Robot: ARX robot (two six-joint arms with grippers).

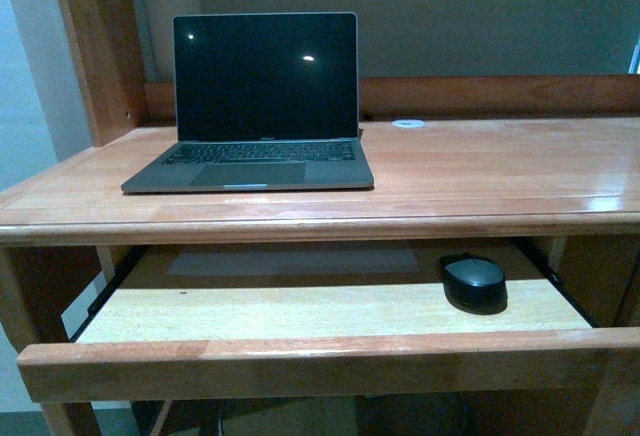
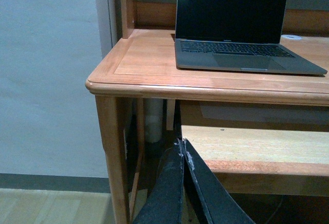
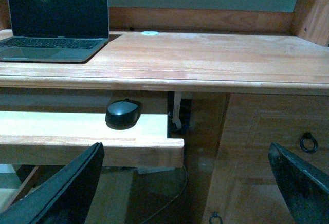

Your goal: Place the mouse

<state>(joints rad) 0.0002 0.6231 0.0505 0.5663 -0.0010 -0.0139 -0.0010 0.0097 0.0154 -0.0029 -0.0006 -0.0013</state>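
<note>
Potentially, the mouse (image 1: 474, 283) is knocked off the tray (image 1: 300, 311) by the wide-spread right gripper (image 3: 186, 154); the left gripper (image 2: 181, 149) is closed.

Desk and shelf partly out of sight: the desk (image 1: 480, 166) was cut off at its right end by the front view's edge, and the back of the pull-out shelf (image 1: 300, 311) was hidden beneath it. The laptop (image 2: 231, 18) was cropped in both wrist views. The white disc (image 1: 407, 123) by the desk's back edge was too small to be identified. The left gripper (image 2: 182, 144) and right gripper (image 3: 186, 149) were shown only as fingers (image 3: 67, 188), cut off at the frame.
</note>
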